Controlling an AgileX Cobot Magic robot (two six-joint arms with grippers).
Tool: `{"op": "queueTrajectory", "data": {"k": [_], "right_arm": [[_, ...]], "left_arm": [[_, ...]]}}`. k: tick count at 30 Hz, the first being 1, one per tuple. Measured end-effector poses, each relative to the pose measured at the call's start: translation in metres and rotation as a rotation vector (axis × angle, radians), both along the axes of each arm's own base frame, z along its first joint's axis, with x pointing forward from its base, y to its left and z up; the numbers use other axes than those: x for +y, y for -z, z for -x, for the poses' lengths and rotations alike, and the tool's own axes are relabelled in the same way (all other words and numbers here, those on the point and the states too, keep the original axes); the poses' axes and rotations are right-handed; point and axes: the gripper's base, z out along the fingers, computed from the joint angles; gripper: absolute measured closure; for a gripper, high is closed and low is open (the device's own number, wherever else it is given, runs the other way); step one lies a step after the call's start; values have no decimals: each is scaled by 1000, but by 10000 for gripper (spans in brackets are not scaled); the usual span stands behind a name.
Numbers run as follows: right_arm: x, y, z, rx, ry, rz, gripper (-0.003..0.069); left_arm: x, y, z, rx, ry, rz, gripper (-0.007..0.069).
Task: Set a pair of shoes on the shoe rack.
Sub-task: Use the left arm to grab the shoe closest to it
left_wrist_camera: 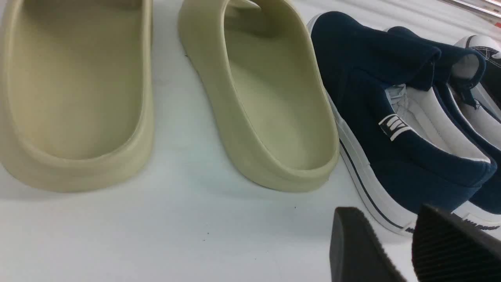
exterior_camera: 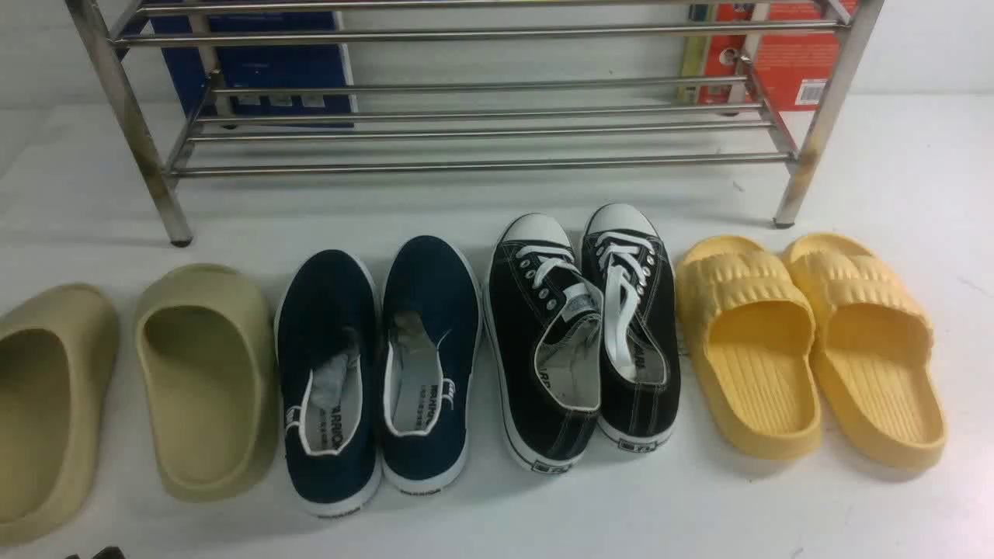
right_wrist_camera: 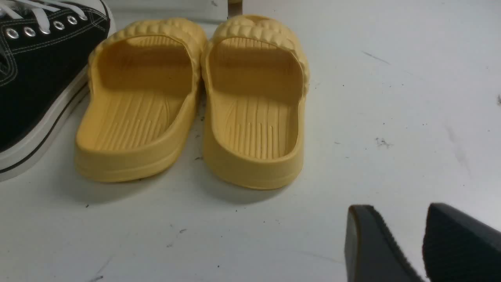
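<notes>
1. Front view: the pair of shoes (exterior_camera: 435,295) stands on the white table (exterior_camera: 893,194), toes toward the shoe rack (exterior_camera: 481,164) and apart from it. Both shoes are side by side and upright, with nothing on the rack's tubes.
2. The same view shows a row of footwear. The beige slides (exterior_camera: 206,373) are on the robot's left of the navy pair. The black lace-up sneakers (exterior_camera: 543,334) are on its right, and the yellow slides (exterior_camera: 745,310) are farther right.
3. Left wrist view: the left gripper (left_wrist_camera: 391,219) sits low over the table and reaches forward at a shallow angle. Its two dark ribbed fingers (left_wrist_camera: 450,243) are spread with bare table between them, holding nothing.
4. That gripper's tips lie well short of the heel of the nearer navy shoe (left_wrist_camera: 360,78), not touching it. A beige slide (left_wrist_camera: 266,98) lies just beside that shoe.
5. Right wrist view: the right gripper (right_wrist_camera: 399,219) is also low and tilted forward. Its fingers are parted and empty over the table, well behind the yellow slides (right_wrist_camera: 250,117).
</notes>
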Motion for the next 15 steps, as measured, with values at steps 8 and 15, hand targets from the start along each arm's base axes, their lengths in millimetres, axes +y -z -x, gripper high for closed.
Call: {"op": "queueTrajectory", "data": {"k": [8, 15], "right_arm": [[0, 0, 0, 0, 0, 0, 413], [0, 0, 0, 0, 0, 0, 413]], "left_arm": [[-1, -3, -1, -26, -5, 62, 386], [-3, -23, -4, -186, -82, 590, 386]]}}
